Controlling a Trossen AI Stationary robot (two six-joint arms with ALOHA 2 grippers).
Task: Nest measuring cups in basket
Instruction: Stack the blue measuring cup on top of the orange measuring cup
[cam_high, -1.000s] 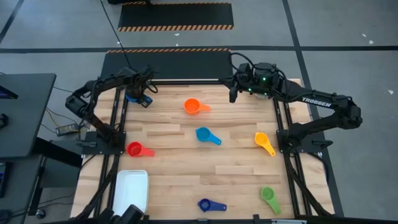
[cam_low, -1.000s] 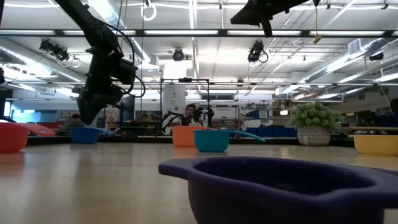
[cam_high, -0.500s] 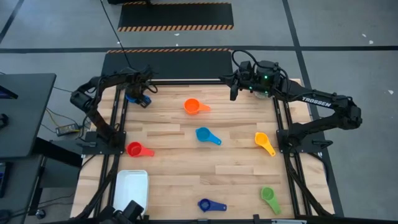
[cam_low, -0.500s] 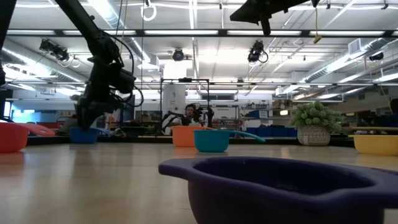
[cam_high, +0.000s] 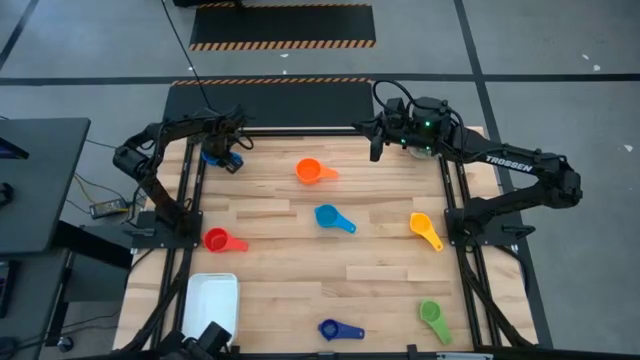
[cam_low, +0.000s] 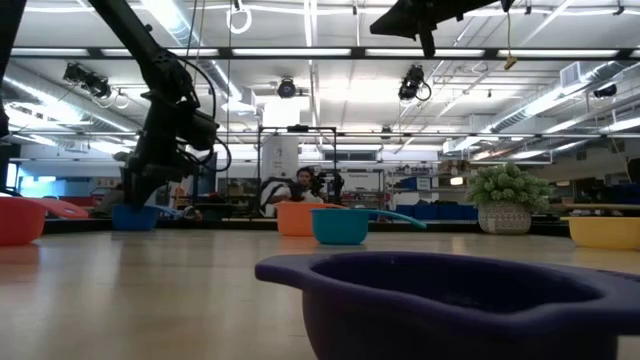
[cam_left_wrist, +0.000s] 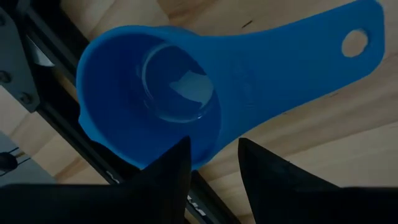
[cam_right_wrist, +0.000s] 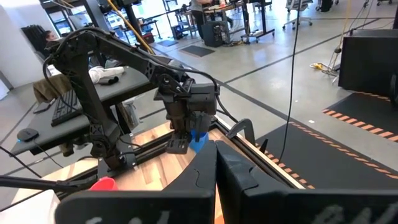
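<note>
Jaws of the left gripper (cam_left_wrist: 211, 163) straddle the blue measuring cup's (cam_left_wrist: 186, 87) rim, partly parted.

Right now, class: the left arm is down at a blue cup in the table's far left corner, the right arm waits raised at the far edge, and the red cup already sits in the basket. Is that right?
Not quite. In the high view the red cup lies on the table beside the left arm's base, apart from the basket, which holds no cup. The rest stands: the left gripper is at the blue cup, and the right gripper waits raised.

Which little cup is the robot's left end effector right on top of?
The blue cup at the table's far left corner; the left end effector straddles its rim. The other cups lie untouched.
</note>
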